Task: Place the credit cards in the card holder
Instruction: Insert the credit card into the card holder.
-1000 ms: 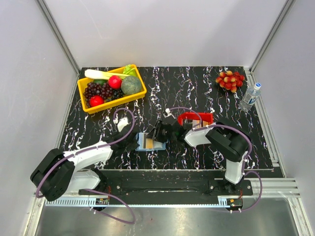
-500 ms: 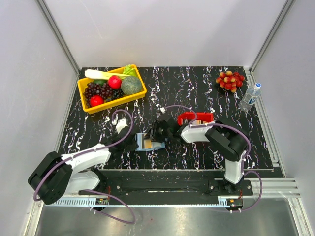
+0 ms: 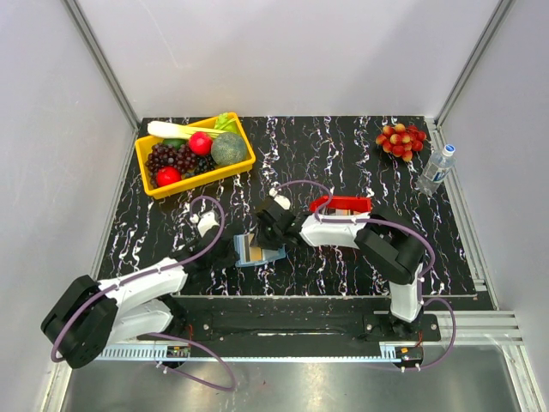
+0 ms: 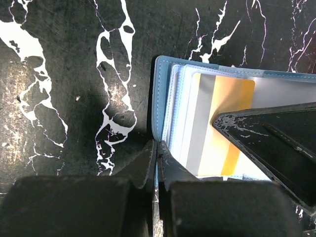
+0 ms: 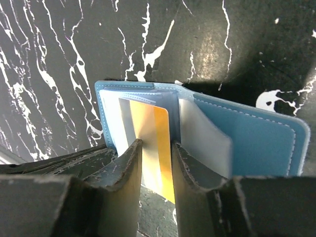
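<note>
The steel-blue card holder [image 3: 253,251] lies open on the black marbled table [image 3: 343,154], between the two grippers. My left gripper [image 4: 157,148] is shut on the holder's left edge [image 4: 163,89]. A tan-gold and orange credit card [image 5: 153,133] lies part-way inside an inner pocket, its near end sticking out. My right gripper [image 5: 156,148] sits over this card with its jaws slightly apart, the card's face showing between them. A clear sleeve [image 5: 205,136] stands up beside the blue cover [image 5: 261,143]. In the left wrist view a right finger [image 4: 276,143] rests on the card [image 4: 227,123].
A small red tray [image 3: 341,205] sits just behind the right arm. A yellow basket [image 3: 249,159] of fruit and vegetables stands at the back left. A red fruit bunch [image 3: 401,138] and a water bottle [image 3: 437,168] are at the back right.
My right gripper has turned a little over the holder with the card, and the holder has slid a little left. My left arm has drawn back slightly with it.
</note>
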You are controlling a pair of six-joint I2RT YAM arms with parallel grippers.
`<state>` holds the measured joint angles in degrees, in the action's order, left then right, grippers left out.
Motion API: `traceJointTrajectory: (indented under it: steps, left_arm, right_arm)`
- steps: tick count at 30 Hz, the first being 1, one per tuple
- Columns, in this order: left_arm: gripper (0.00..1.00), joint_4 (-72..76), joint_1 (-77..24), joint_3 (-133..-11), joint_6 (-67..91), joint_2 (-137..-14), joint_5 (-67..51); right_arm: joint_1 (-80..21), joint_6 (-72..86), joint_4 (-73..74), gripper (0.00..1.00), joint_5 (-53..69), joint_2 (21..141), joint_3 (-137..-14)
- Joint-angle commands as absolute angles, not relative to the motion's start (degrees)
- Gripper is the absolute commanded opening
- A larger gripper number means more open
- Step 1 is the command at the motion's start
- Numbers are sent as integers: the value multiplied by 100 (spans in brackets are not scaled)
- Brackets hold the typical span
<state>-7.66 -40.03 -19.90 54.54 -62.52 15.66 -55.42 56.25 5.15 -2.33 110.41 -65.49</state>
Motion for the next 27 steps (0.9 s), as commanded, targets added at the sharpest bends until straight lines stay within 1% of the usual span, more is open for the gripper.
traceJointTrajectory:
  steps: [1, 4, 6, 12, 17, 20, 25, 27]
  left_arm:
    - [0, -967, -4025, -1776, 5546, -6117, 1318]
    - [0, -906, -4025, -1784, 5528, -6100, 1310]
    - [0, -862, -4025, -1802, 5511, -6100, 1301]
    - [0, -800, -4025, -1820, 5493, -5977, 1283]
    - [0, -800, -4025, -1705, 5563, -5792, 1327]
    - [0, -957, -4025, -1705, 5616, -5731, 1432]
    - [0, -1142, -4025, -1661, 5651, -5634, 1547]
    - [0, -1134, -4025, -1626, 5651, -5616, 1547]
  right_arm:
    - [-5695, 5397, 1582, 34, -572, 11109, -6661]
    - [-5713, 5256, 1521, 34, -37, 11284, -6890]
    - [-5739, 5308, 1389, 36, 385, 11443, -7022]
    - [-5801, 5493, 1398, 41, 484, 11654, -7277]
    - [-5792, 5511, 1441, 42, 703, 11672, -7251]
    - [-5748, 5450, 1538, 43, 440, 11558, -7120]
    - [-5335, 5177, 1881, 44, -166, 11189, -6891]
    - [-5309, 5124, 1881, 44, -228, 11092, -6864]
